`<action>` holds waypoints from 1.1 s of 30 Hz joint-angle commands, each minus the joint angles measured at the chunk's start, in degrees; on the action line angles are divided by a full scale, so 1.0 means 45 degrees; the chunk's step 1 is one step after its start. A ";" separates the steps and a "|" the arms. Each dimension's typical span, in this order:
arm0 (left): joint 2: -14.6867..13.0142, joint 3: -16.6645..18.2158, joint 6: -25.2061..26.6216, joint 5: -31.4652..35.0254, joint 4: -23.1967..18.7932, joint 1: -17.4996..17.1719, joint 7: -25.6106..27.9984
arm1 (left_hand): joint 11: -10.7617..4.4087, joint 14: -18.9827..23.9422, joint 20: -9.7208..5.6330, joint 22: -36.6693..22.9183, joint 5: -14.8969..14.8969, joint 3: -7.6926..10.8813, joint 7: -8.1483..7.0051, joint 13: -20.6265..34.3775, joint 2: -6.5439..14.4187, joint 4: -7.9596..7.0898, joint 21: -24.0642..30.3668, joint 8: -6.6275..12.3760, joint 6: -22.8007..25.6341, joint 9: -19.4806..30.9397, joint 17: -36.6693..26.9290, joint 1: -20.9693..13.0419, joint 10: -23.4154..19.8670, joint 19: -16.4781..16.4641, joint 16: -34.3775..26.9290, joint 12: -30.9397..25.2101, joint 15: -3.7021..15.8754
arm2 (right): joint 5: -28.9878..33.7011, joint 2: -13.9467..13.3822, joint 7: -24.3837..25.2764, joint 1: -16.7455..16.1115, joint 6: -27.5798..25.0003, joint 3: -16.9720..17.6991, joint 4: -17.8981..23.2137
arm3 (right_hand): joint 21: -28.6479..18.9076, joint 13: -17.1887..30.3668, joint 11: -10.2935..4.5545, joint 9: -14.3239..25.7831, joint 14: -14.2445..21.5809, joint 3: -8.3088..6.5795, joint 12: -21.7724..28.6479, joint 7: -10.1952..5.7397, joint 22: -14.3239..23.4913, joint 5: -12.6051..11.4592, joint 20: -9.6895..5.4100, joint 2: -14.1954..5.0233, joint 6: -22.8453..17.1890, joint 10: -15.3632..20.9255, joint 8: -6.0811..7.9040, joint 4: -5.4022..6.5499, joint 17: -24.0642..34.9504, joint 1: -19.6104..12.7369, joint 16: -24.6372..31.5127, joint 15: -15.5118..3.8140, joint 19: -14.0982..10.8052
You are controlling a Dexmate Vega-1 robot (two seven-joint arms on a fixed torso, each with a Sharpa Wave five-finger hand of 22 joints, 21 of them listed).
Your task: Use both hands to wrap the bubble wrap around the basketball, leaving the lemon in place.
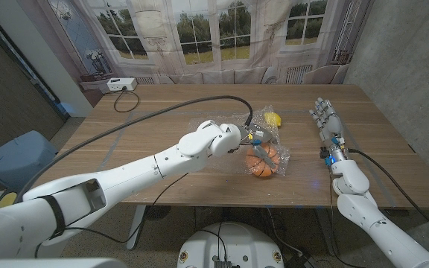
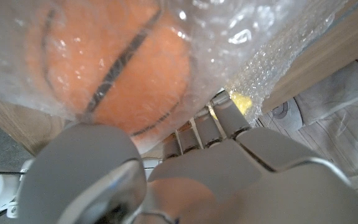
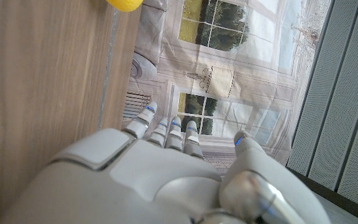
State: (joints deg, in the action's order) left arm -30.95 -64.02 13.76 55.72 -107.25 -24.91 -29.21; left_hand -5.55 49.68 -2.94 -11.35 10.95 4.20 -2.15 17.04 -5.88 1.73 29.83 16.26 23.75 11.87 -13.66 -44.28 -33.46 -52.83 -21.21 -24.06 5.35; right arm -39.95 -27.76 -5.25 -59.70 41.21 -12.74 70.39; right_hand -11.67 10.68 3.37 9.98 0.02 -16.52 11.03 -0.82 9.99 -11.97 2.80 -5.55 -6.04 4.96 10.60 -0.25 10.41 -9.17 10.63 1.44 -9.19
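The left hand [image 1: 253,138] is right at the basketball [image 1: 262,161], reaching in from the ball's left and far side. Its fingers [image 2: 211,129] lie against the bubble wrap [image 1: 276,138] that covers the ball. I cannot tell if they are pinching the wrap or only touching it — the ball and the plastic hide the fingertips.

The basketball sits on the tabletop [image 1: 162,112], near the front edge and a bit right of the middle. The clear wrap is already draped over it and spreads out toward the far side. In the left wrist view the orange ball [image 2: 114,62] shows through the bubbly plastic [image 2: 272,56].

The lemon [image 1: 272,118] lies just behind the ball, on the far part of the wrap or right beside it. Pulling the wrap hard could drag the lemon along.

The right hand [image 1: 327,125] is well apart from the ball, off to the ball's right. Its fingers are straight, a little apart, and hold nothing. They point away from the robot, toward the windows.

So the left hand is the near one. The right hand, I think, must come across to its left to take the wrap's free side — the ball lies that way.
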 commanded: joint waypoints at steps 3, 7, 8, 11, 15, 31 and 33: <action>0.0147 0.0496 -0.0274 0.2258 -0.0178 -0.1610 0.1405 | 0.0029 0.3518 -0.1187 -0.0202 0.0071 0.2855 0.0802 0.1072 0.3105 0.1872 0.1497 0.1690 0.4128 0.0737 -0.1482 -0.5209 -0.2919 -0.1633 -0.1486 -0.2020 0.1742 | 0.0170 0.0046 0.0393 -0.0142 0.0164 0.0098 0.0104 | -0.0021 0.0030 -0.0020 0.0078 0.0116 -0.0059 0.0080 -0.0063 0.0059 -0.0077 0.0071 0.0042 -0.0072 0.0085 0.0044 -0.0044 -0.0002 -0.0045 0.0105 -0.0008 -0.0052; 0.0246 0.0606 -0.0327 0.2538 -0.0086 -0.1742 0.1325 | 0.0073 0.4535 -0.1355 -0.0299 0.0104 0.3293 0.1131 0.1691 0.3184 0.1845 0.2219 0.2555 0.5636 0.1232 -0.2216 -0.6144 -0.4084 -0.1816 -0.1812 -0.2781 0.1732 | 0.0288 0.0017 0.0520 -0.0133 0.0161 0.0116 0.0133 | -0.0022 0.0030 -0.0023 0.0079 0.0127 -0.0063 0.0078 -0.0069 0.0059 -0.0078 0.0061 0.0035 -0.0078 0.0089 0.0045 -0.0046 -0.0004 -0.0046 0.0105 -0.0005 -0.0059; 0.0268 0.0617 -0.0356 0.2612 -0.0057 -0.1756 0.1295 | 0.0093 0.4644 -0.1423 -0.0311 0.0099 0.3329 0.1176 0.1734 0.3176 0.1854 0.2315 0.2605 0.5709 0.1272 -0.2280 -0.6220 -0.4117 -0.1904 -0.1850 -0.2805 0.1744 | 0.0295 0.0008 0.0521 -0.0123 0.0162 0.0120 0.0129 | -0.0022 0.0030 -0.0007 0.0079 0.0128 -0.0065 0.0078 -0.0065 0.0059 -0.0079 0.0065 0.0033 -0.0076 0.0092 0.0044 -0.0048 -0.0004 -0.0047 0.0103 0.0000 -0.0059; 0.0324 0.0648 -0.0456 0.2795 0.0029 -0.1803 0.1244 | 0.0167 0.4886 -0.1543 -0.0340 0.0054 0.3380 0.1180 0.1846 0.3129 0.1849 0.2505 0.2733 0.5929 0.1353 -0.2432 -0.6356 -0.4251 -0.2004 -0.1941 -0.2888 0.1752 | 0.0287 0.0012 0.0534 -0.0096 0.0152 0.0130 0.0106 | -0.0020 0.0030 -0.0001 0.0079 0.0136 -0.0069 0.0078 -0.0060 0.0058 -0.0080 0.0061 0.0028 -0.0076 0.0097 0.0043 -0.0051 -0.0006 -0.0049 0.0103 0.0003 -0.0058; 0.0371 0.0843 -0.0564 0.2778 0.0206 -0.1986 0.1791 | 0.0371 0.5279 -0.1724 -0.0389 -0.0017 0.3433 0.1202 0.2013 0.2985 0.1896 0.2796 0.2788 0.6112 0.1340 -0.2665 -0.6624 -0.4479 -0.2185 -0.2125 -0.3005 0.1764 | 0.0266 0.0022 0.0518 -0.0044 0.0096 0.0113 0.0052 | -0.0022 0.0030 -0.0009 0.0079 0.0136 -0.0077 0.0080 -0.0072 0.0058 -0.0081 0.0043 0.0019 -0.0080 0.0109 0.0043 -0.0057 -0.0008 -0.0055 0.0097 0.0005 -0.0069; 0.0649 0.2601 -0.0300 0.0174 0.0215 -0.2695 0.4268 | 0.0403 0.5520 -0.1816 -0.0463 -0.0112 0.3495 0.1442 0.2338 0.2805 0.1845 0.3250 0.2923 0.6405 0.1419 -0.3027 -0.6942 -0.4636 -0.2252 -0.2251 -0.3066 0.1752 | 0.0158 -0.0020 0.0152 0.0457 -0.0156 -0.0016 -0.0350 | -0.0020 0.0030 -0.0033 0.0079 0.0153 -0.0094 0.0070 -0.0063 0.0057 -0.0086 0.0035 0.0007 -0.0081 0.0108 0.0040 -0.0079 -0.0013 -0.0074 0.0089 -0.0005 -0.0081; 0.0636 0.2737 -0.0255 -0.0097 0.0155 -0.2721 0.4455 | 0.0425 0.5528 -0.1817 -0.0468 -0.0116 0.3499 0.1480 0.2367 0.2798 0.1836 0.3290 0.2936 0.6422 0.1440 -0.3055 -0.6958 -0.4672 -0.2256 -0.2255 -0.3079 0.1751 | 0.0158 -0.0016 0.0105 0.0533 -0.0163 -0.0034 -0.0417 | -0.0020 0.0030 -0.0020 0.0079 0.0153 -0.0096 0.0068 -0.0071 0.0057 -0.0086 0.0033 0.0006 -0.0077 0.0105 0.0038 -0.0082 -0.0013 -0.0077 0.0087 -0.0001 -0.0082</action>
State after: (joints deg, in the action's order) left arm -28.72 -56.17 11.43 62.61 -105.72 -35.37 -15.96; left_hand -1.94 66.88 -10.79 -13.28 10.50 7.83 3.91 20.91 -13.65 -1.90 44.21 28.93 52.46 17.73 -26.78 -51.99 -52.70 -63.01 -30.84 -37.69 5.74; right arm -38.94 -27.67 -3.79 -58.82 41.20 -12.49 69.76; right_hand -11.67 10.68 3.37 9.98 0.41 -16.77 11.03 -0.82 9.99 -11.97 2.79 -5.55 -6.04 4.94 10.60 -0.49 10.41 -9.18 10.63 1.21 -9.19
